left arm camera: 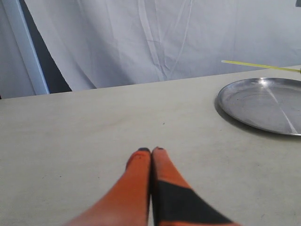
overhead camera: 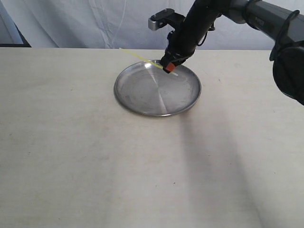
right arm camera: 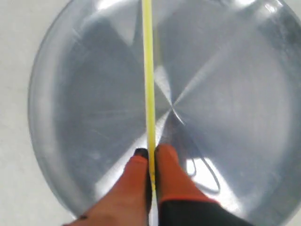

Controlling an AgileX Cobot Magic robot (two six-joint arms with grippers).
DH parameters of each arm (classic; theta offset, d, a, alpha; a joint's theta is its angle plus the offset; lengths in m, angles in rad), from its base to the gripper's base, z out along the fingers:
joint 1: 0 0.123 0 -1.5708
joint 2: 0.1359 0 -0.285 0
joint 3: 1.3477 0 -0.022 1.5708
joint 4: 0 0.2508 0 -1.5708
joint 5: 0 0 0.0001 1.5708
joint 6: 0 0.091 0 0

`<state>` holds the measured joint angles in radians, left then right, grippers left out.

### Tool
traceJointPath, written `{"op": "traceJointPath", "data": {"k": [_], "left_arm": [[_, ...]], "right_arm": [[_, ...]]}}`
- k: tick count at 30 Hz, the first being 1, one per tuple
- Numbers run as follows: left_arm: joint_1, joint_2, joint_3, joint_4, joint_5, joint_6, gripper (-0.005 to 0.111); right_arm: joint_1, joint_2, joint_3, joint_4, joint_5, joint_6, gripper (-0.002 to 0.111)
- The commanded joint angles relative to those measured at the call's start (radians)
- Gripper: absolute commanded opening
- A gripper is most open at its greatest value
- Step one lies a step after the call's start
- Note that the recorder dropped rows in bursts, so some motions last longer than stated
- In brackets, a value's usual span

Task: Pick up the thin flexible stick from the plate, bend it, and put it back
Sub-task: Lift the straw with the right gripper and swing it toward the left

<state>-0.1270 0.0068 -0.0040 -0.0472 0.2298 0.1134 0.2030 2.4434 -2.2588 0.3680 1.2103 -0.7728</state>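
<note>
The thin yellow-green stick [overhead camera: 134, 55] is held above the far rim of the steel plate [overhead camera: 142, 97], jutting out to the left and upward. My right gripper [overhead camera: 168, 66] is shut on its end. In the right wrist view the stick [right arm camera: 149, 70] runs straight out from between the orange fingertips [right arm camera: 165, 162] of the right gripper [right arm camera: 151, 153] over the plate [right arm camera: 84, 117]. My left gripper [left arm camera: 151, 151] is shut with nothing in it, high over the table, away from the plate [left arm camera: 249, 106]. From there the stick [left arm camera: 258, 65] shows above the plate.
The pale tabletop [overhead camera: 95, 166] spreads around the plate. A white curtain [overhead camera: 95, 23] hangs behind the table's far edge. The right arm [overhead camera: 266, 19] reaches in from the upper right.
</note>
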Motion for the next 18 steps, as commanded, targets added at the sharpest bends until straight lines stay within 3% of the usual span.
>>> {"op": "traceJointPath", "data": {"k": [1, 9, 18], "left_arm": [[-0.005, -0.007, 0.004, 0.007, -0.005, -0.001, 0.0], [-0.005, -0.007, 0.004, 0.007, -0.005, -0.001, 0.0], [-0.005, -0.007, 0.004, 0.018, -0.005, -0.001, 0.0]], "right_arm": [[-0.003, -0.039, 0.002, 0.091, 0.011, -0.023, -0.001], [-0.003, -0.13, 0.119, 0.199, 0.011, -0.051, -0.001], [-0.003, -0.345, 0.445, 0.317, 0.011, -0.122, -0.001]]}}
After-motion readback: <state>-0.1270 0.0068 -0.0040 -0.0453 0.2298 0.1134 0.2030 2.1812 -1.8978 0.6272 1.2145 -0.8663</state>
